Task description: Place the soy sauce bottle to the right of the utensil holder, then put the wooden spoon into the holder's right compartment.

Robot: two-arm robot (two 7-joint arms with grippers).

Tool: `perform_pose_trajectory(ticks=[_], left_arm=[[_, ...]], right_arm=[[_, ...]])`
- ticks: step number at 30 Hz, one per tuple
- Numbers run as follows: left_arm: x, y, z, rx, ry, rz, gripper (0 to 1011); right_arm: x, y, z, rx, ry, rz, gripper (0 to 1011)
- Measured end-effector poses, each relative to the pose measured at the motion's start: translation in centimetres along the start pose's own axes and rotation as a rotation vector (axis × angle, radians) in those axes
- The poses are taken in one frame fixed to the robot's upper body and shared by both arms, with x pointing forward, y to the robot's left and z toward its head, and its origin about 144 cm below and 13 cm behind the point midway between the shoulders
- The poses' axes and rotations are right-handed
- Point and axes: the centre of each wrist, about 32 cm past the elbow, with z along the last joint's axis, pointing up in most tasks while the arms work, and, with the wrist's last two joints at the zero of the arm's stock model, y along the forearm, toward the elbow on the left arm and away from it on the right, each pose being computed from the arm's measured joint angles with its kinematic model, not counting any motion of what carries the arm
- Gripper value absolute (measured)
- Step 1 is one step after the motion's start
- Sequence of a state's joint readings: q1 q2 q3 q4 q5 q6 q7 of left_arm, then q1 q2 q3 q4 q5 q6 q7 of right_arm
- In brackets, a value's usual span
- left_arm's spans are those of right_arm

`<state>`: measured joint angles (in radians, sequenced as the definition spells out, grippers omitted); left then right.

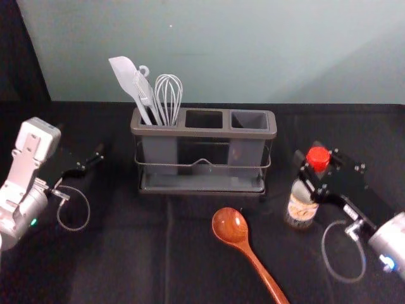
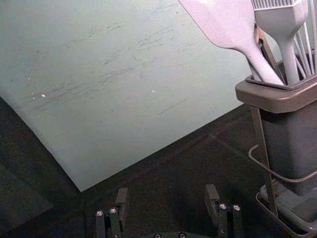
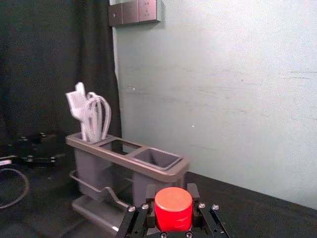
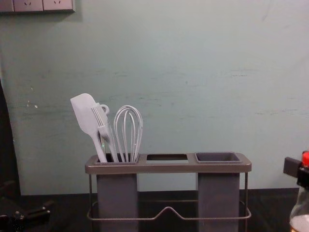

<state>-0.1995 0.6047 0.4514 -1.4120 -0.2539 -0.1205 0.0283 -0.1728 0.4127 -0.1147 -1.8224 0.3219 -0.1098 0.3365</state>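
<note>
Head view: right gripper, jaws closed on the soy sauce bottle; left gripper, jaws spread wide.

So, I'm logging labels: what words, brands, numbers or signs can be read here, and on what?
No text can be read.
Label on the clear red-capped bottle, in the right gripper right of the dark utensil holder: printing too small to read.
Small white tag on the black right arm: too small to tell.
Grey socket plates on the wall: slots, no legible lettering.
</note>
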Motion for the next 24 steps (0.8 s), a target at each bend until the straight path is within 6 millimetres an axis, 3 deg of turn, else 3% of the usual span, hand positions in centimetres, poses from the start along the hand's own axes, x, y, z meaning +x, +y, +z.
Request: perform_pose_trajectory(ticks=[11, 24], left_arm=[[0.0, 0.0, 0.0, 0.000, 0.000, 0.000, 1000], [0.0, 0.0, 0.0, 0.000, 0.000, 0.000, 1000]], right_arm=[[4.7, 3.7, -1.2, 0.020, -0.038, -0.005, 377], [5.6, 6.8, -3.3, 0.074, 0.039, -0.005, 377]])
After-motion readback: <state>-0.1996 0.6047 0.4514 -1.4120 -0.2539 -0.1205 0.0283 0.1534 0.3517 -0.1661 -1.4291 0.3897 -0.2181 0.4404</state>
